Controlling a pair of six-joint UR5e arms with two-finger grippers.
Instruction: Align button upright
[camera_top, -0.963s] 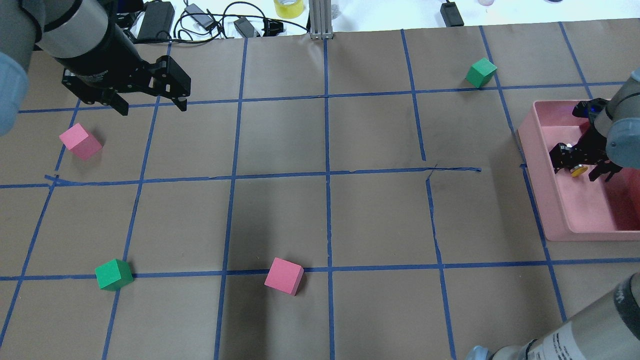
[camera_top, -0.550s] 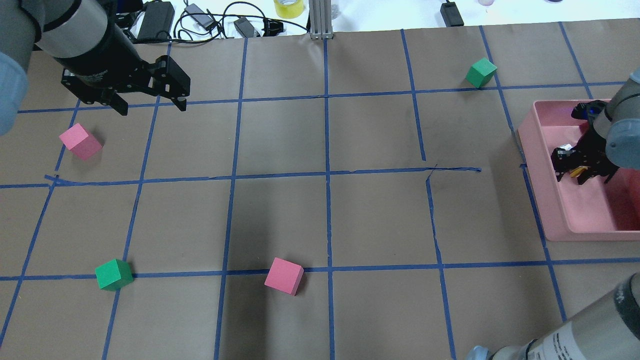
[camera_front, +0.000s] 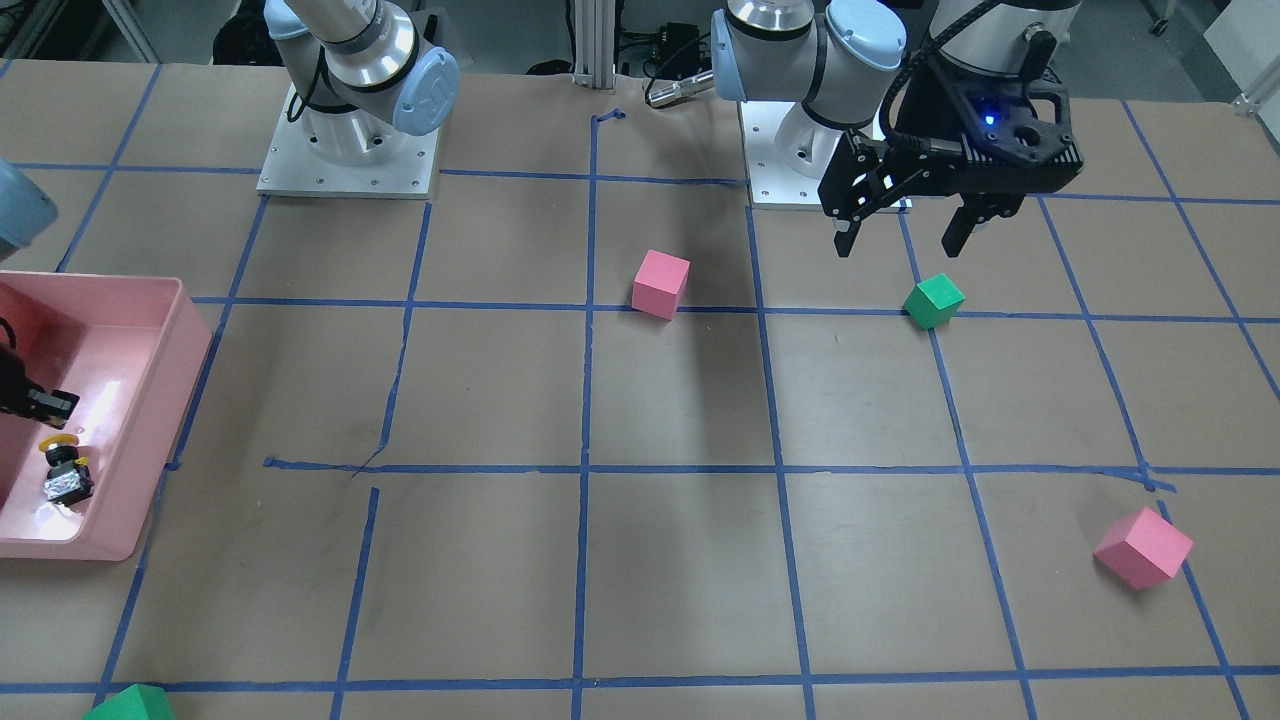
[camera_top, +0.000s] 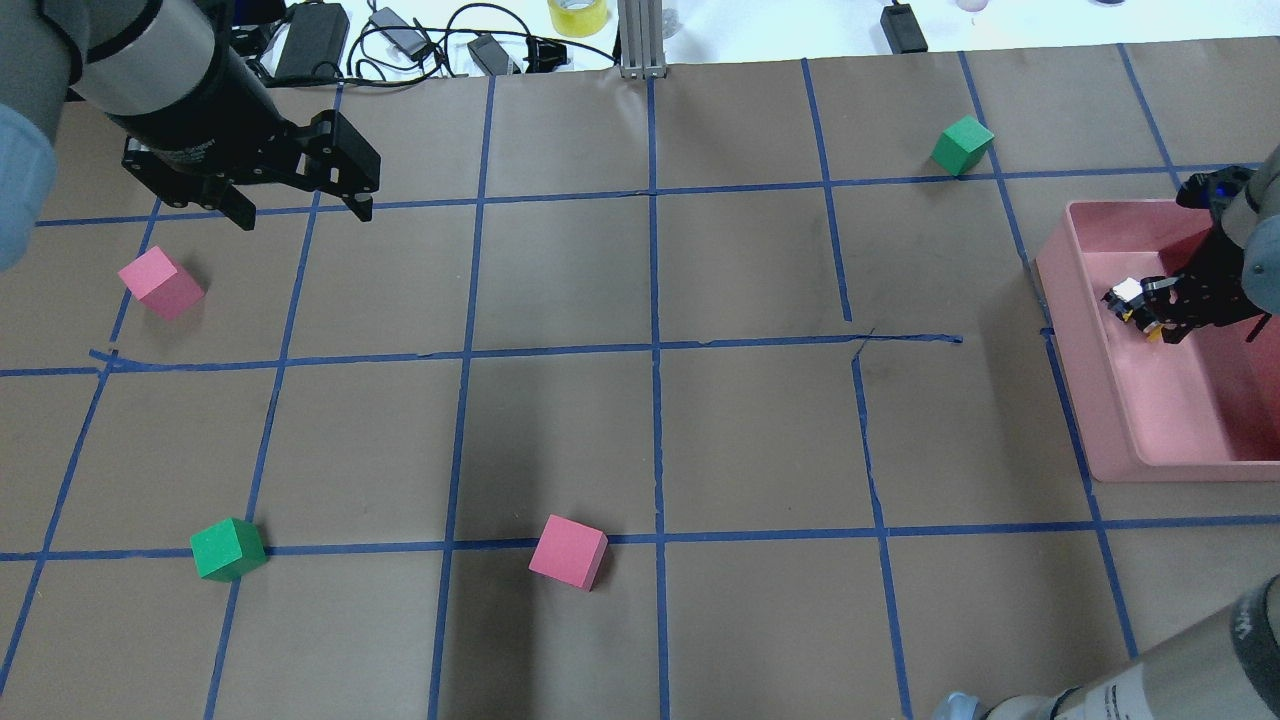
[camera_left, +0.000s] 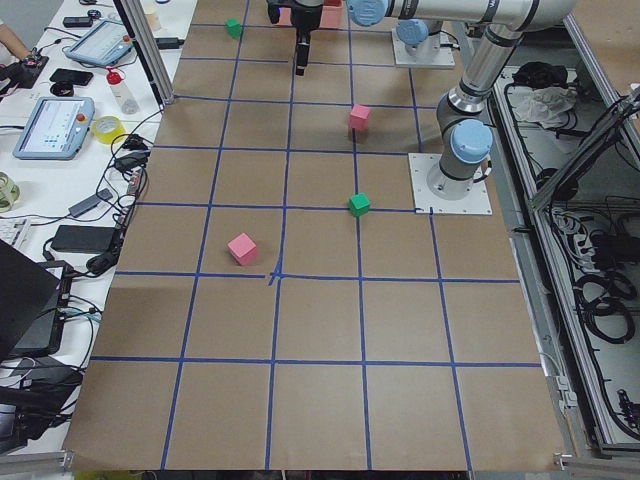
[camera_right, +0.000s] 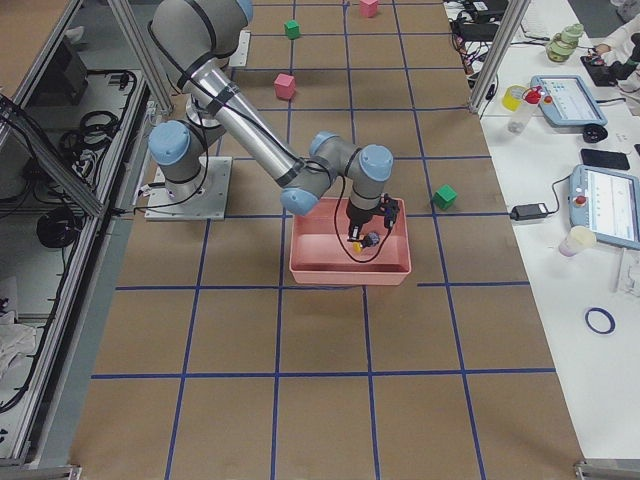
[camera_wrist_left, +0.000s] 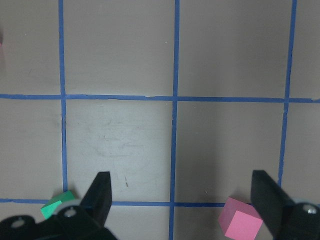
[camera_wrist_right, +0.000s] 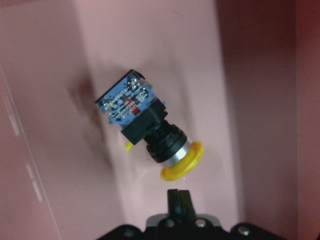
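Button (camera_wrist_right: 150, 131) has tipped near bin (camera_top: 1075, 340) wall, right tool (camera_wrist_right: 178, 196) apart.

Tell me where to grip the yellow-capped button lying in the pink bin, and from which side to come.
Grip the boxy base of the button, probably from above, jaws closing across its flat sides. The button lies tipped over in the pink bin, and the yellow cap is round and domed, so it would likely slip. The right gripper, shut now, must open first.
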